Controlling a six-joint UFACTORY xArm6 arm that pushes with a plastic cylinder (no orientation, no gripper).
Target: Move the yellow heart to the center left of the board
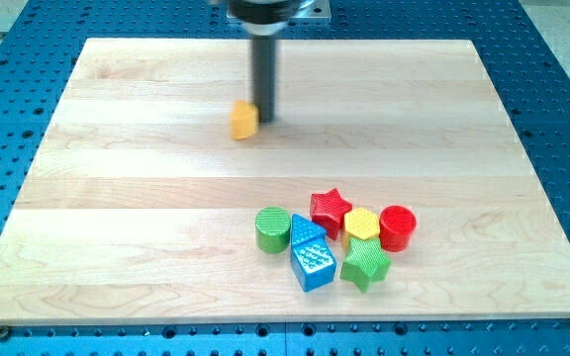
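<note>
The yellow heart (pixel 243 120) lies on the wooden board (pixel 117 198), above the board's middle and a little to the view's left. My tip (pixel 264 120) stands right beside it on its right side, touching or nearly touching it. The dark rod rises straight up from there to the view's top edge.
A cluster of blocks sits at the lower right of the middle: a green cylinder (pixel 273 229), a blue block (pixel 311 253), a red star (pixel 331 209), a yellow hexagon (pixel 361 224), a red cylinder (pixel 398 226) and a green star (pixel 365 263).
</note>
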